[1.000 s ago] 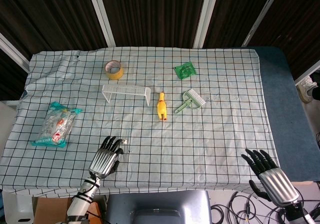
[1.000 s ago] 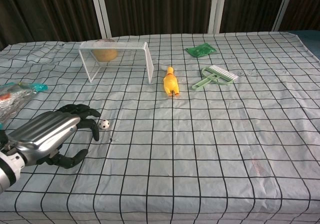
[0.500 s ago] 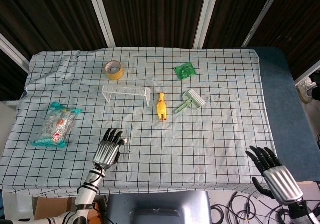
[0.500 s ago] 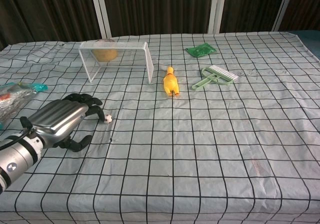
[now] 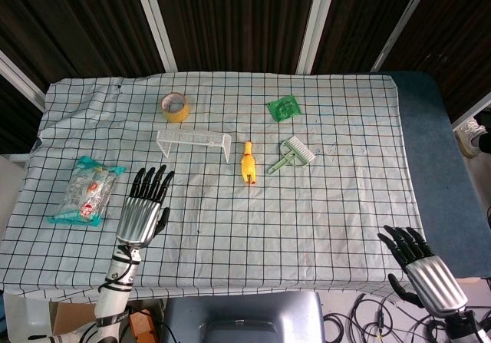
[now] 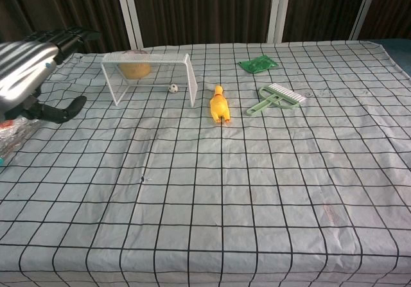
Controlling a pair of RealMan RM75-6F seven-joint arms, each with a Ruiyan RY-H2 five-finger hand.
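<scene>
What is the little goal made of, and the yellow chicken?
The goal looks like thin wire or plastic mesh coated matte white; you can see through its fine grid. The yellow chicken looks like soft, smooth rubber or vinyl with a slight sheen, though that cannot be settled by looks alone.

The tiny white-and-black toy soccer ball sat on the checked cloth inside the mouth of the small white wire-mesh goal, near its right post, toward the table's far left.
</scene>
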